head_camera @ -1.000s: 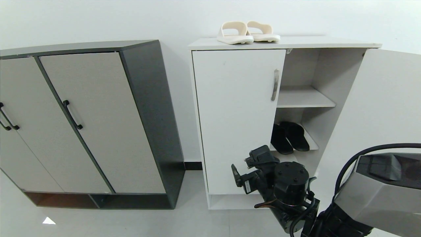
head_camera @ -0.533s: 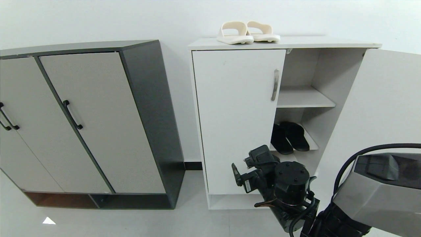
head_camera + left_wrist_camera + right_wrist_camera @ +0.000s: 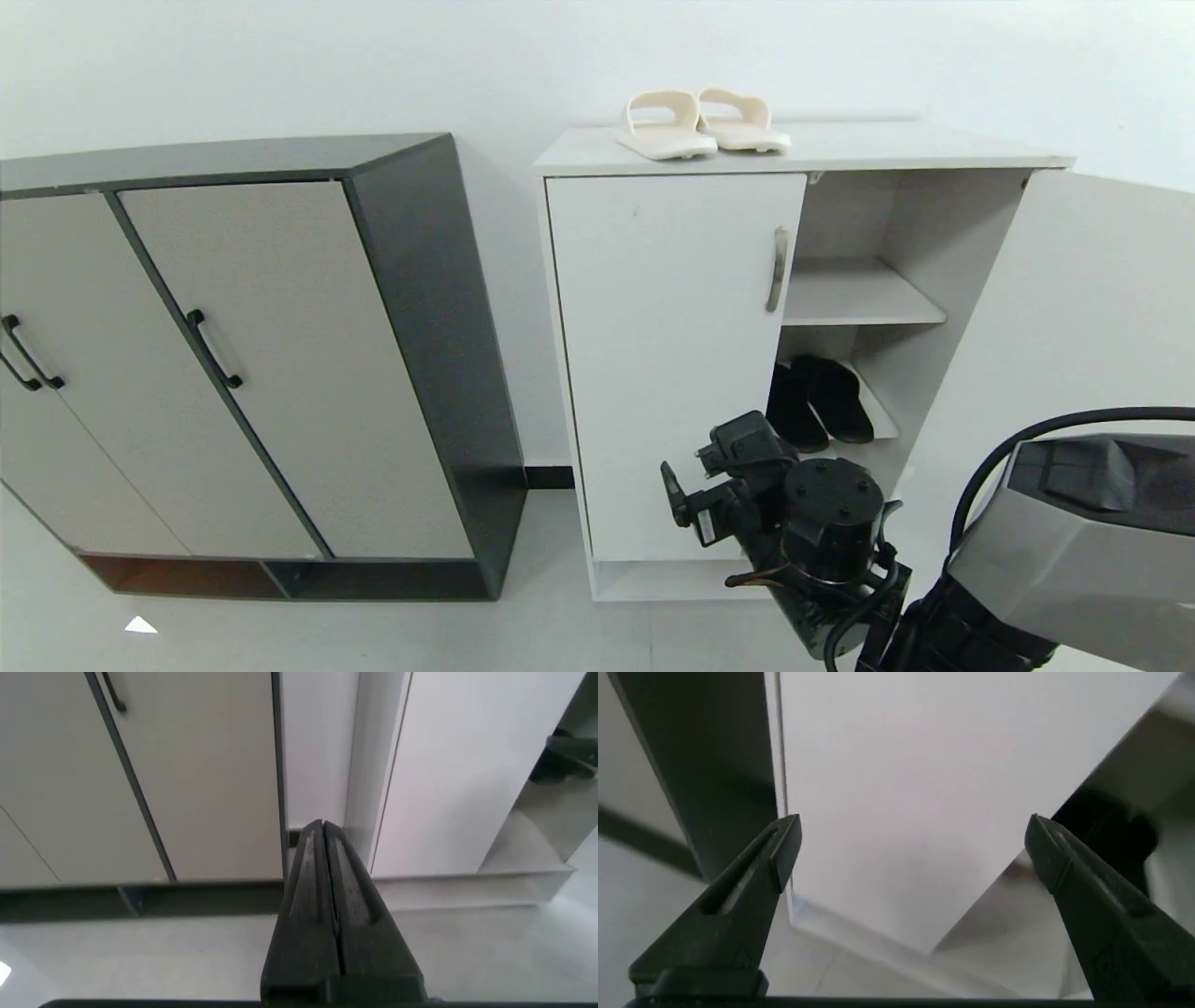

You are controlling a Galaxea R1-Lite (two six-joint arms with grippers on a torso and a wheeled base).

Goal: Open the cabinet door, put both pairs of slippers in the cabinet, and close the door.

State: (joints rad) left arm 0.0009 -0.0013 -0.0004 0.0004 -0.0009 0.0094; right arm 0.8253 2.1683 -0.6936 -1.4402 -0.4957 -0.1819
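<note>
A beige pair of slippers [image 3: 702, 123] lies on top of the white cabinet [image 3: 840, 147]. Its right door [image 3: 1074, 308] is swung open and its left door [image 3: 667, 364] is closed. A black pair of slippers [image 3: 822, 403] rests on the lower shelf inside, and also shows in the wrist views [image 3: 1106, 821] [image 3: 570, 751]. My right gripper [image 3: 705, 471] is low in front of the closed left door, open and holding nothing [image 3: 913, 831]. My left gripper [image 3: 322, 831] is shut with nothing in it, low before the gap between the two cabinets.
A dark cabinet [image 3: 411, 308] with three closed grey doors stands left of the white one, against the wall. The upper shelf [image 3: 854, 294] inside the white cabinet is bare. Open grey floor [image 3: 373, 635] lies in front of both cabinets.
The cabinets in the head picture have shifted down a little, so the camera moved. The slippers and the doors have shifted down relative to my right gripper, which keeps its place in the picture.
</note>
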